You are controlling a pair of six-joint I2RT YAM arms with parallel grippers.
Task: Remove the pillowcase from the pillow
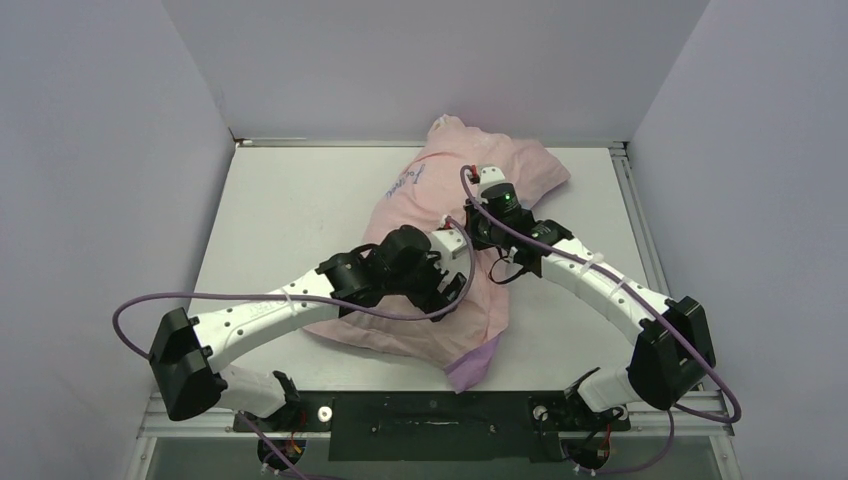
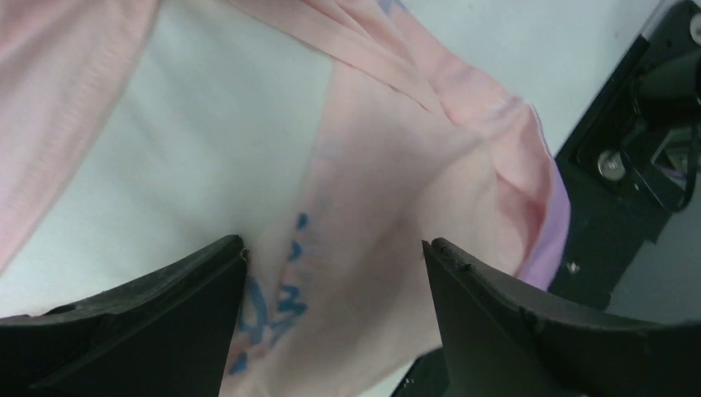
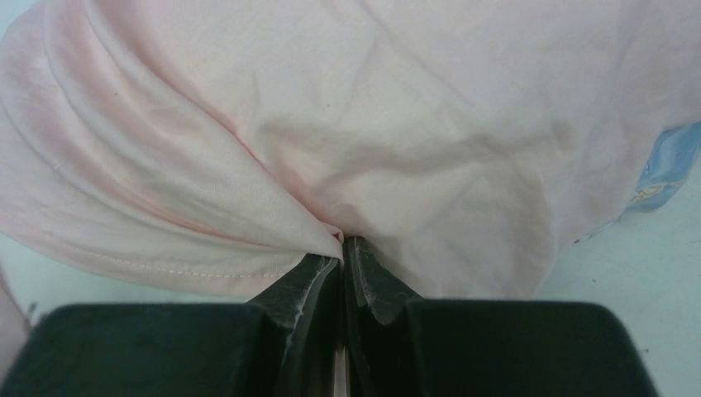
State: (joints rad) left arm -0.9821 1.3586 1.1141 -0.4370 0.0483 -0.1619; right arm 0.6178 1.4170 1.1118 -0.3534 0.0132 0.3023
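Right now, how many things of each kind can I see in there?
Pink pillowcase: 1, plump
Robot arms: 2, left end effector open, right end effector shut on the pillowcase
White table: 1
Total: 4

You have a white table (image 1: 290, 210), rectangular, with pale walls (image 1: 100, 150) standing at its left, far and right sides. A metal rail (image 1: 632, 215) runs along its right edge, and a black bar (image 1: 430, 412) lies across its near edge. Directly on the table lies the pillowcase (image 1: 530, 175), plump and with the pale pink face up, a little right of the middle. It lies slanted: its far end reaches the far edge, its near end points to the black bar. You can see blue writing (image 1: 405, 182) on its far left part. Its near corner (image 1: 472, 365) shows purple and rests flat on the table, just beside the bar.
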